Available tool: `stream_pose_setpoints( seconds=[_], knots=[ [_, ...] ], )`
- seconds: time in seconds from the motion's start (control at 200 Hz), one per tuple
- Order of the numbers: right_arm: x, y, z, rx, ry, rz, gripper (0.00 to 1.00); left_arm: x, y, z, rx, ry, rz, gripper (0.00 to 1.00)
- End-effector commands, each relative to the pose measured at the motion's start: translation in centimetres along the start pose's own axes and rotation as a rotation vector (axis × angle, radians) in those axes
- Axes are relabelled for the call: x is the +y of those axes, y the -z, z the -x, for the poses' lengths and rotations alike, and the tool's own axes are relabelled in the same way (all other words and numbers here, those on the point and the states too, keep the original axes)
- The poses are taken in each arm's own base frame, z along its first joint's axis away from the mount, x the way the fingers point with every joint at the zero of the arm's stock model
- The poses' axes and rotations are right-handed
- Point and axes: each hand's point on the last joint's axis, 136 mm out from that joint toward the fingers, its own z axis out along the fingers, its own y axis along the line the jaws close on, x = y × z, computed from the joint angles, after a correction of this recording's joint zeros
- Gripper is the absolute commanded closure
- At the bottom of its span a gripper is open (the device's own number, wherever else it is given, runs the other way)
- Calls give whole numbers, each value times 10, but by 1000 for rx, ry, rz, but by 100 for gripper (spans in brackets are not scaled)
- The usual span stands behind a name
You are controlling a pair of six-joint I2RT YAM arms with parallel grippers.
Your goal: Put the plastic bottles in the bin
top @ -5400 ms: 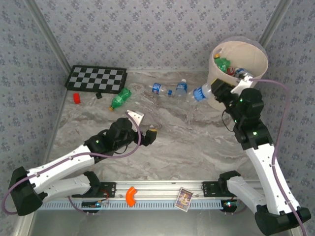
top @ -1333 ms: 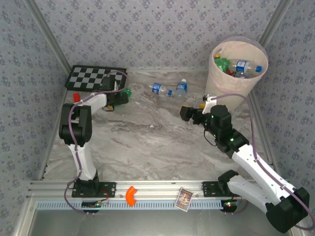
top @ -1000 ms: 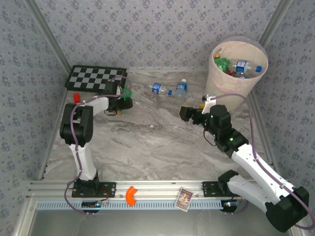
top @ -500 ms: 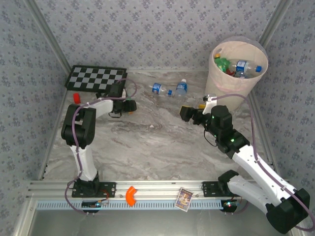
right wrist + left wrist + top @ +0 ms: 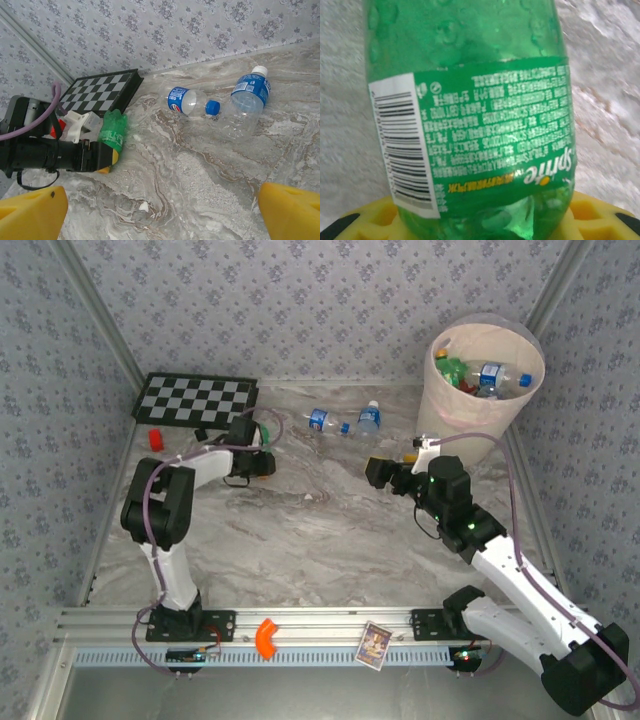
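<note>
Glossy green plastic bottle (image 5: pixel 465 35) with a shiny label (image 5: pixel 495 140), matt marbled tabletop (image 5: pixel 607 100)

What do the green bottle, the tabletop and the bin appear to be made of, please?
Green bottle: translucent green plastic, glossy, with a printed film label and barcode.
Tabletop: grey veined marble look with a matte finish; it could be printed laminate rather than stone.
Bin: opaque pale pink-cream with a smooth, even wall, probably plastic.

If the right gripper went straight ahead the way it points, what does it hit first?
Probably the bare marble tabletop, in the gap between the green bottle and the blue-capped bottle; depth is unclear.
</note>
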Motion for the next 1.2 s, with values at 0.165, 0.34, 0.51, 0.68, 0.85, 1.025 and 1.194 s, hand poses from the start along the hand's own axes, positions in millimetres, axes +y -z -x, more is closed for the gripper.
stream_pose_setpoints(
  seconds=[0.165,0.34,0.51,0.68,0.85,1.025,1.194],
  knots=[
    [3,2,6,11,-61,20,1,-66,69,7,-146,-141,-112,67],
    [15,2,19,4,-95,106,0,-112,110,-7,-226,-270,-208,67],
    [39,-3,32,11,-134,231,10,-149,146,-29,-294,-416,-286,67],
    [58,-22,33,91,-217,314,24,-171,170,-52,-317,-476,-374,67],
    [79,-44,27,168,-270,386,27,-186,183,-74,-301,-552,-410,67],
    [94,-65,9,250,-268,388,27,-195,195,-86,-307,-598,-440,67],
    [99,-79,-6,308,-279,374,26,-196,205,-87,-331,-604,-456,68]
  ],
)
